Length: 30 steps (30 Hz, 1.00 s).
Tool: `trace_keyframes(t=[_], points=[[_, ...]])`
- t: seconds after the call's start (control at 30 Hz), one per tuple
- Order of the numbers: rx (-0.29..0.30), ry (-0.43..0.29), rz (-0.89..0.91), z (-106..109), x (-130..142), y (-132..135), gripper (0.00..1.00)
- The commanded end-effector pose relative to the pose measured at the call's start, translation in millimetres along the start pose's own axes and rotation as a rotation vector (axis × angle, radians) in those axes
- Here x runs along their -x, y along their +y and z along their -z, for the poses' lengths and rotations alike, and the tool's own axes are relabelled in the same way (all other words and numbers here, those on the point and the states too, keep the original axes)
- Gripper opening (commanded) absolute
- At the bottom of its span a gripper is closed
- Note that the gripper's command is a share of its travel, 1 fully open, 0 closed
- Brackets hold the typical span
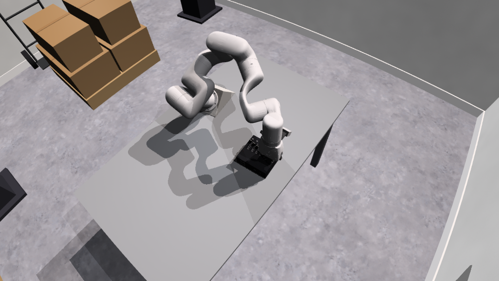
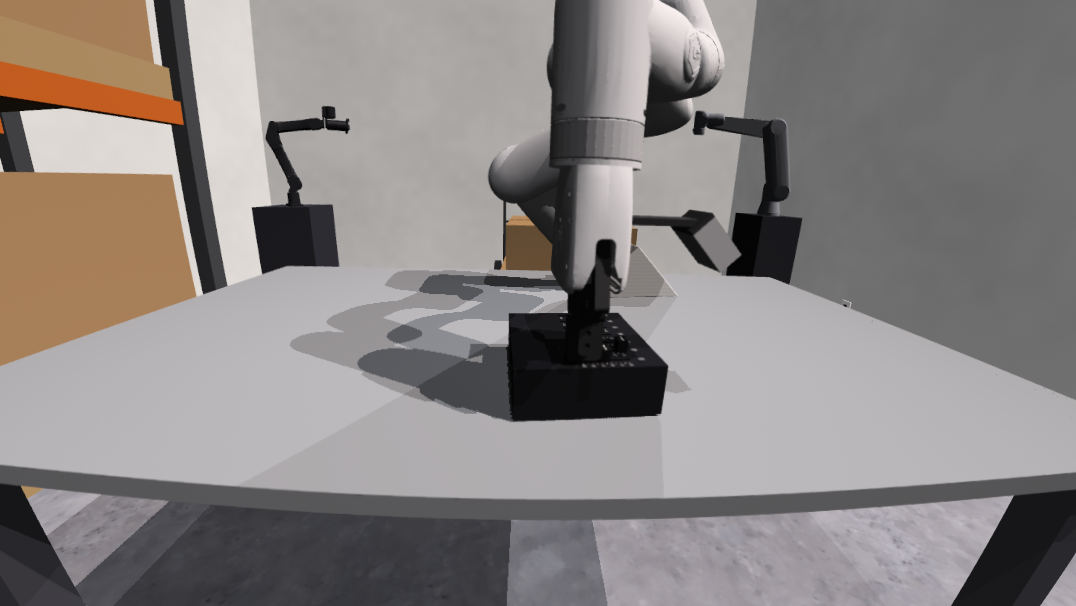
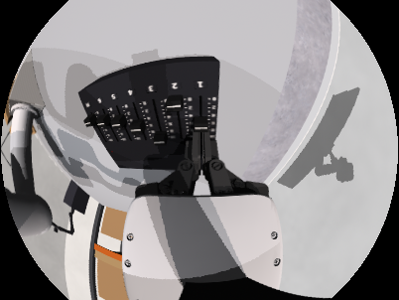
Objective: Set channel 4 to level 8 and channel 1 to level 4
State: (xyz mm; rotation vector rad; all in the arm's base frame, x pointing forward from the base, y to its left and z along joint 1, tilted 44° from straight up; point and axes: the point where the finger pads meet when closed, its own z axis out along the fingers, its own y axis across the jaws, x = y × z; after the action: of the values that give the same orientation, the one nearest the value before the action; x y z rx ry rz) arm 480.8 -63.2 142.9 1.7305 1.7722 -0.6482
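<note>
Gripper shut, empty, tips down on the desk's rightmost fader.

Top: desk [image 1: 254,163] sits on the table [image 1: 167,216] toward the 3 o'clock edge, arm [image 1: 249,83] bent over it, wrist straight above the desk's 1 o'clock part; fader levels too small to read here.
Exterior: desk [image 2: 587,383] stands flat on the table [image 2: 225,406]; gripper [image 2: 585,353] points straight down, tips on the top panel about midway across.
Wrist: fingers pressed together with nothing between them; gripper [image 3: 199,128] tips touch the cap [image 3: 199,129] in the rightmost slot, low in its travel. The next cap [image 3: 174,106], at 11 o'clock from it, stands higher. Remaining caps sit at mixed heights; scale marks are too blurred to give levels.
</note>
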Motion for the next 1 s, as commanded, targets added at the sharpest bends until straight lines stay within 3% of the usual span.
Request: trace_keyframes(t=[0.0,0.97], points=[[0.005,0.000,0.000,2.0,-2.1,1.1,0.00],[0.005,0.000,0.000,2.0,-5.6,1.1,0.00]])
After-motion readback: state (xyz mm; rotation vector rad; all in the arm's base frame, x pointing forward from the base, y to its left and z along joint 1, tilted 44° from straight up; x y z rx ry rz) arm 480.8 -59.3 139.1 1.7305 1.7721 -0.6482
